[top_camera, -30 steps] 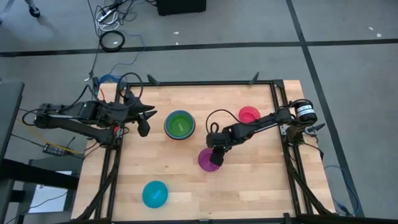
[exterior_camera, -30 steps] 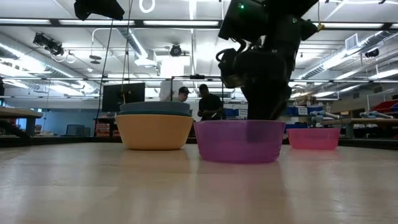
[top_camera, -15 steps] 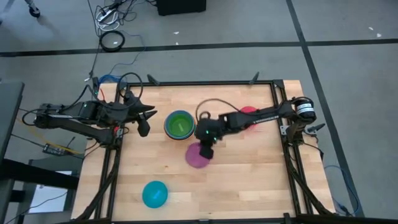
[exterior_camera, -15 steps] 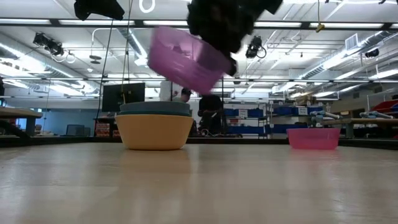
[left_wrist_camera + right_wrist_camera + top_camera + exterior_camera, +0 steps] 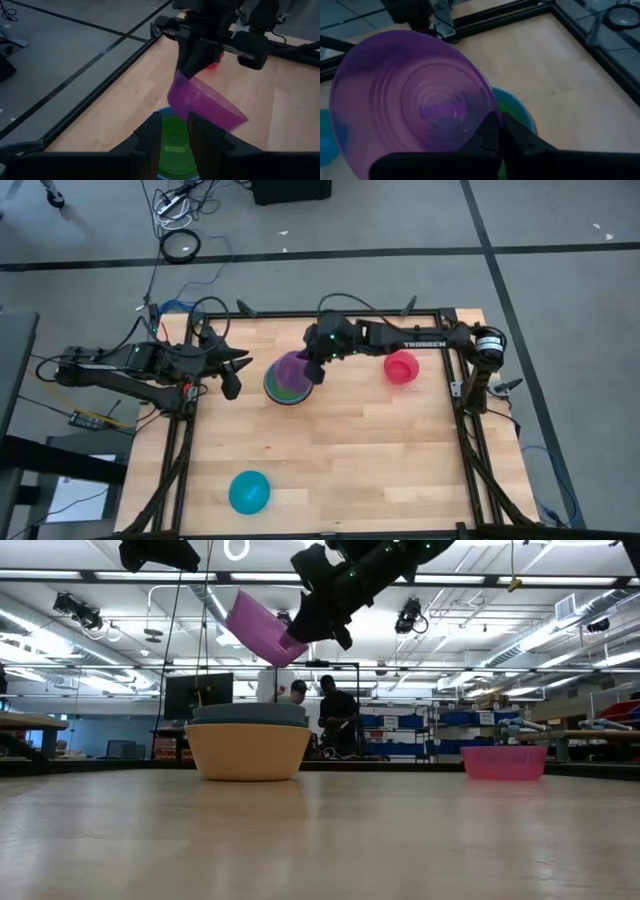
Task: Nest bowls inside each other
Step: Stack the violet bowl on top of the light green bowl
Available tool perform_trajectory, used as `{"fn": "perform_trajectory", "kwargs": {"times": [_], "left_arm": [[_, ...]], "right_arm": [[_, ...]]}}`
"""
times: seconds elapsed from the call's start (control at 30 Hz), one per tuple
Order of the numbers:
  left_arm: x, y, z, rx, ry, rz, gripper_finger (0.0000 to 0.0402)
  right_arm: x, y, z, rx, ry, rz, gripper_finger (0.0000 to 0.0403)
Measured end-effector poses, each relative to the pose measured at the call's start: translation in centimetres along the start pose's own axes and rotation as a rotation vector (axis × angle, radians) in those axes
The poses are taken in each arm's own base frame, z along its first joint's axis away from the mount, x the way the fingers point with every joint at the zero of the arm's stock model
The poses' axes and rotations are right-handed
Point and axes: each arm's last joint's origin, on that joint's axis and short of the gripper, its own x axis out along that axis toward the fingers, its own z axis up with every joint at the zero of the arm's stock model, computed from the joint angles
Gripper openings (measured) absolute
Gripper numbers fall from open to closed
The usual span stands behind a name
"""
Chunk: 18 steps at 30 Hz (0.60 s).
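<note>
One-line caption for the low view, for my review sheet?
Right gripper holds the purple bowl tilted in the air above the orange-bottomed stack of bowls; pink bowl sits apart.

One brand name in sight.
We can just read "TROSSEN" in pale letters along the forearm of the right arm (image 5: 425, 343) in the high view, stretched over the wooden table (image 5: 330, 460); in the other views we find no lettering we can make out.
</note>
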Motion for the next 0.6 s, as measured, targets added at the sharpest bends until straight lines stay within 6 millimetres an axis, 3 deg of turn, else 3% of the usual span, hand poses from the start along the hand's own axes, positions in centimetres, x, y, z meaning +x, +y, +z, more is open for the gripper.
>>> {"fn": "perform_trajectory", "kwargs": {"times": [0.1,0.47,0.6], "left_arm": [[0.0,0.0,0.0,0.0,-0.001,0.001,0.0103],[0.0,0.0,0.0,0.001,0.0,0.002,0.0103],[0.0,0.0,0.0,0.003,0.002,0.003,0.0103]], "right_arm": [[0.8,-0.9,-0.3,0.004,0.004,-0.01,0.0],[6.8,-2.0,-4.1,0.016,0.103,-0.011,0.0],[7.6,-2.1,-4.9,0.028,0.135,-0.006,0.0019]]}}
